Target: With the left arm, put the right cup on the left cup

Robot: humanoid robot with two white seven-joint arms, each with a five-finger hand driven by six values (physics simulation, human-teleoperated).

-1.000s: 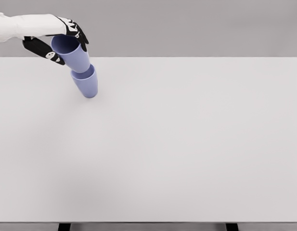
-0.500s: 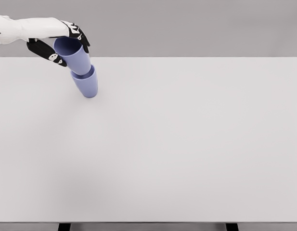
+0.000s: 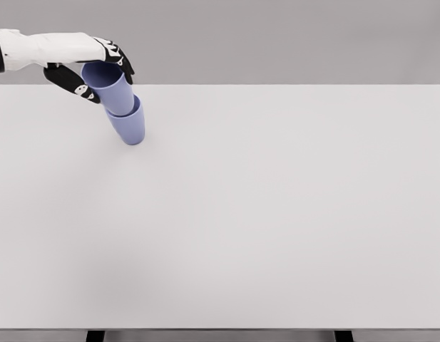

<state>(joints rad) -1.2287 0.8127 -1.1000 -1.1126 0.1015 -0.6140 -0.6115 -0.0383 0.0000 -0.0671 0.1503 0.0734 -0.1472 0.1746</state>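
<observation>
The tabletop carries the lower cup at its far left. The upper cup sits nested in it, tilted left, likely because the left robot hand grips its rim mid-insertion.

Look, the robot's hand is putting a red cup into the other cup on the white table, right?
Not quite. The held cup is not red; it is blue-purple, the same colour as the lower cup it sits in. The head view shows this. The rest is right: the left hand has its fingers around it, over the white table.
</observation>
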